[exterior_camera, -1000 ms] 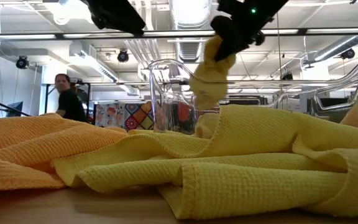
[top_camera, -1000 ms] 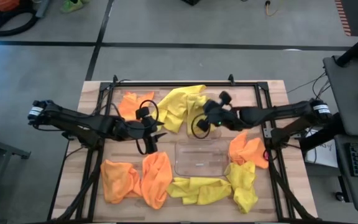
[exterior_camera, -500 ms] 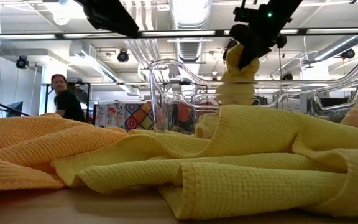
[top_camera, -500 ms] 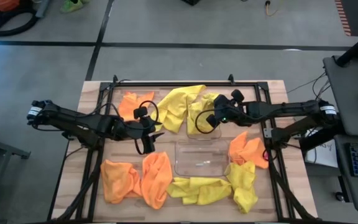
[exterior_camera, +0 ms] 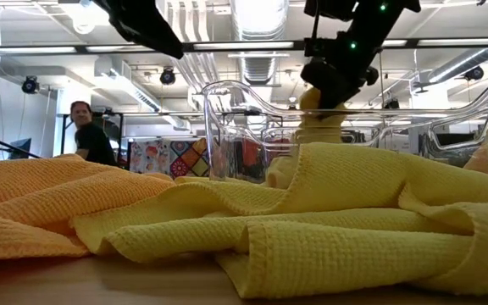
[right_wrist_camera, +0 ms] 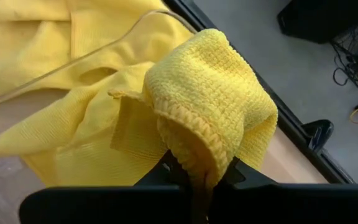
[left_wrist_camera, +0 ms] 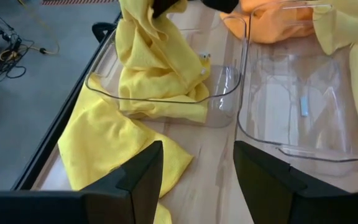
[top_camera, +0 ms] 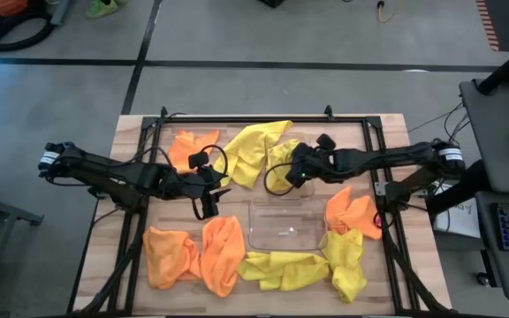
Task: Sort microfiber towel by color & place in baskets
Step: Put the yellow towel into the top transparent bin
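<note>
Right gripper [top_camera: 295, 168] is clamped on a bunched fold of a yellow towel [right_wrist_camera: 210, 118], held over the far clear basket [left_wrist_camera: 166, 102] near the middle of the table's far half; the rest of that cloth drapes into the basket. Left gripper [top_camera: 220, 190] hovers just left of it, fingers [left_wrist_camera: 143, 180] apart and holding nothing. A second clear basket [top_camera: 283, 228] sits nearer the front edge, with no cloth in it. Loose yellow and orange towels ring both baskets: orange ones [top_camera: 193, 252] at the front left, yellow ones [top_camera: 303, 265] along the front edge. The table [top_camera: 131, 128] is light wood with a dark metal frame. Grey concrete floor surrounds it. Beyond the table, a person [exterior_camera: 91, 135] stands under ceiling pipes and lights.
</note>
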You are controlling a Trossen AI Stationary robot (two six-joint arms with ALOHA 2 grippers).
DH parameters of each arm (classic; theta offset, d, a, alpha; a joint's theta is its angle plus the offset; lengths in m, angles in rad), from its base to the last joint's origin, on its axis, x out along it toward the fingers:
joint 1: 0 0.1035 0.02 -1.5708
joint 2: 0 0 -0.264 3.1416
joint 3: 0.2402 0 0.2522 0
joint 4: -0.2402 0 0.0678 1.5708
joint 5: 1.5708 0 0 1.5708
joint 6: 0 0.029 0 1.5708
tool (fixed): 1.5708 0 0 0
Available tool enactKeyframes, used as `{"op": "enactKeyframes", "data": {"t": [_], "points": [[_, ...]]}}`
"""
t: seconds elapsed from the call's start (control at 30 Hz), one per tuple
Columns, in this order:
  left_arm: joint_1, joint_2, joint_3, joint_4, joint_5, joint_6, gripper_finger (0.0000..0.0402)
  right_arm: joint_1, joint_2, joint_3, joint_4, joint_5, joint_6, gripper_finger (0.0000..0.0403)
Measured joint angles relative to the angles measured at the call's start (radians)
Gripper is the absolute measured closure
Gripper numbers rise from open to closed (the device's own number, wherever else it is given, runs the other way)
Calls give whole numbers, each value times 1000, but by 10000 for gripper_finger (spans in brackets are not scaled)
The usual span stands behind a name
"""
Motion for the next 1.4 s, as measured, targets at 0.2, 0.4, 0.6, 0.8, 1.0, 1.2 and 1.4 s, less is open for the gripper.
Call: {"op": "enactKeyframes", "data": {"t": [0.2, 0.4, 0.6, 0.8, 1.0, 1.2, 1.4], "points": [[0, 0, 0, -6, 0, 0, 222, 0, 17, 0, 6, -3, 6, 390], [0, 0, 0, -27, 0, -19, 222, 0, 17, 0, 32, -10, 6, 390], [0, 0, 0, -48, 0, -47, 222, 0, 17, 0, 63, -34, 6, 390], [0, 0, 0, -63, 0, -73, 222, 0, 17, 0, 64, -35, 13, 390], [0, 0, 0, -77, 0, -90, 222, 0, 17, 0, 72, -35, 14, 390], [0, 0, 0, -84, 1, -107, 222, 0, 17, 0, 97, -59, 14, 390], [0, 0, 0, -95, 1, -124, 222, 0, 17, 0, 114, -59, 18, 390]]}}
